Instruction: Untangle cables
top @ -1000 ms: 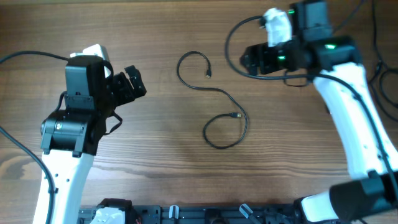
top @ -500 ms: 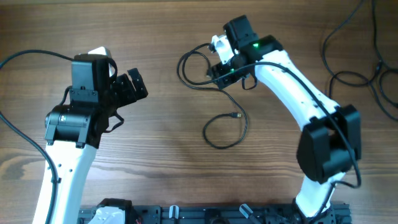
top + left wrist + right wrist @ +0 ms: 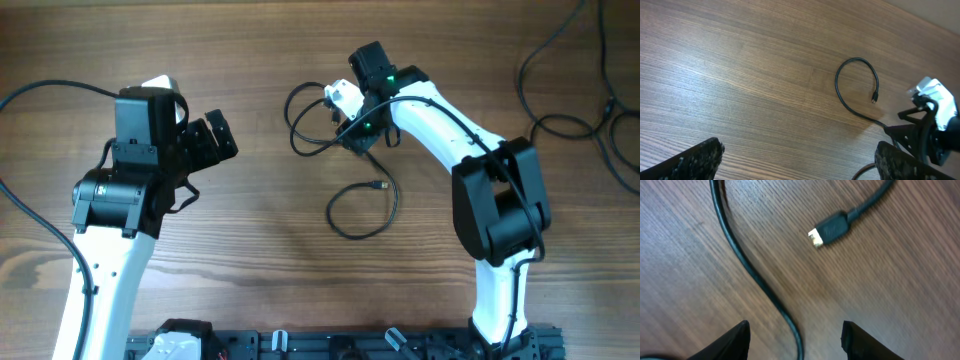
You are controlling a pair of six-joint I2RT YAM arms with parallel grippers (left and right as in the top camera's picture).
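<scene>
Overhead: the table (image 3: 260, 250) is bare wood across the middle and front. A black rail (image 3: 300, 345) runs along the near edge, and loose cords (image 3: 570, 125) lie at the far right. The cable (image 3: 385, 215) lies mid-table in an S with two loops, its lower plug (image 3: 376, 185) inside the lower loop. The right gripper (image 3: 347, 128) hangs over the upper loop. The left gripper (image 3: 222, 135) is spread wide, well apart from the cable.

Left wrist: the left gripper (image 3: 797, 165) is spread over bare wood, with open room ahead. The upper loop and the upper plug (image 3: 874, 98) lie far right, near the table's far edge, with the right gripper (image 3: 927, 127) just beside them.

Right wrist: the right gripper (image 3: 797, 341) is spread, pinching nothing. The cable (image 3: 747, 270) runs between its fingers (image 3: 730, 341), and the upper plug (image 3: 832, 227) lies just ahead.
</scene>
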